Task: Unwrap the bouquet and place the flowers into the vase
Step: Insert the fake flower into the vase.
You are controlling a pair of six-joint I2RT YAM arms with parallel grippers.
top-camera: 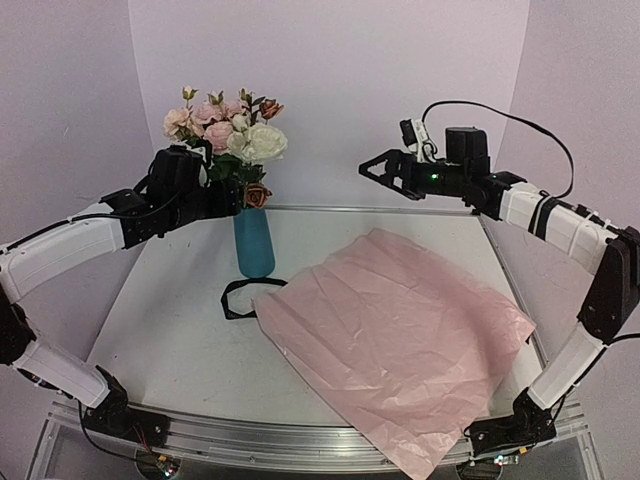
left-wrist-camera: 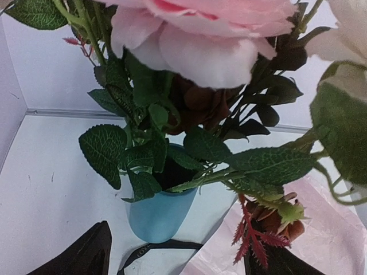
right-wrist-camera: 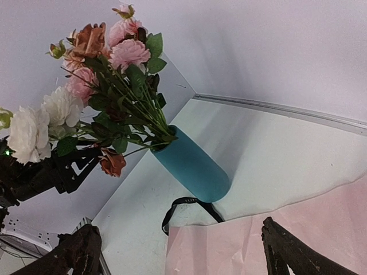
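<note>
Broadly, your stock at this moment read as follows.

- **Flowers (top-camera: 225, 125):** they stood stems-down in the vase (top-camera: 254, 245), far left on the table (top-camera: 170, 330).
- **Wrapping paper (top-camera: 400, 330):** it lay flat to the right of the vase, and the ribbon (top-camera: 240, 296) lay loose by the vase's base.
- **Left gripper (top-camera: 228, 198):** it sat among the leaves just above the rim, fingers apart, nothing pinched.
- **Right gripper (top-camera: 372, 168):** it hung well clear, spread wide and empty.
- **Step in hand, as I judged it:** letting go after placement.
- **Next move:** it called for you to draw the left gripper straight back without snagging leaves or tipping the vase.
</note>
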